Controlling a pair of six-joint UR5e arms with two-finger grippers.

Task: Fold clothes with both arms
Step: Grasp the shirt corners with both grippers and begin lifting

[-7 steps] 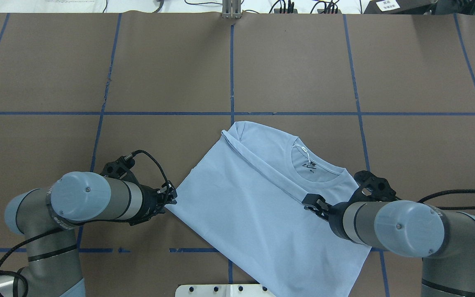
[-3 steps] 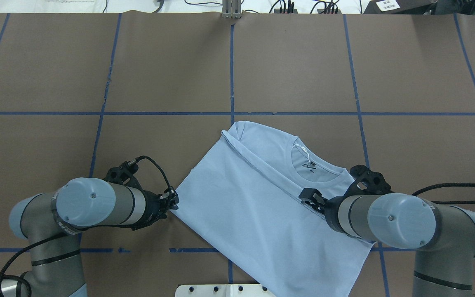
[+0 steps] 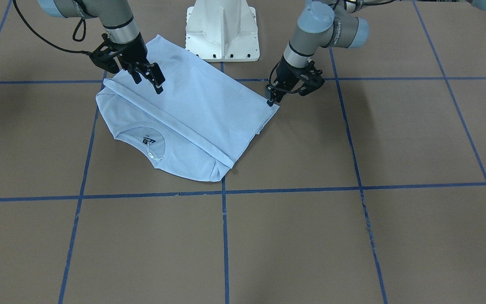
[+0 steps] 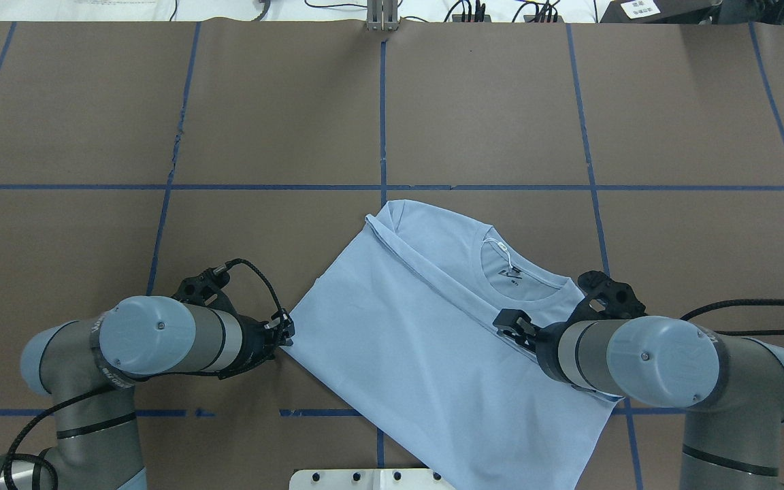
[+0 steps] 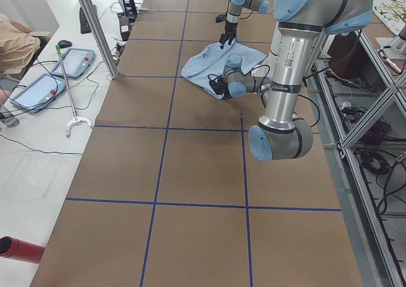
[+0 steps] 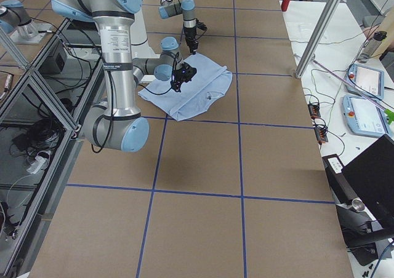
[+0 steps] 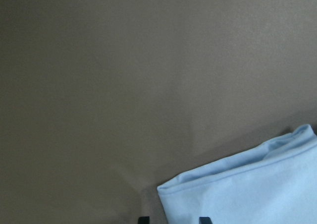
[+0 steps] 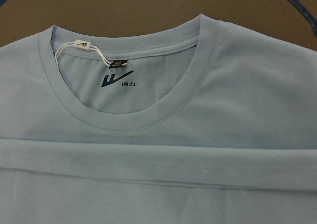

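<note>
The light blue T-shirt (image 4: pixel 405 340) lies partly folded on the brown table, with a long fold running below its collar (image 8: pixel 129 122). The dark neck label (image 8: pixel 119 64) shows; the chest print is hidden. My left gripper (image 4: pixel 286 333) is low at the shirt's left corner (image 7: pixel 171 194), which lies between its slightly parted fingertips (image 7: pixel 143 219). My right gripper (image 3: pixel 152 80) is open just above the fold near the collar, holding nothing. The right wrist view shows no fingers.
The white pedestal base (image 3: pixel 222 29) stands at the table's near edge, just behind the shirt's hem. Blue tape lines (image 4: pixel 382 116) divide the brown table into squares. A metal post (image 5: pixel 95 26) and tablets stand off the table's far side.
My left arm has shifted slightly toward the shirt's corner. My right gripper has moved a little along the fold. The shirt has not moved.
</note>
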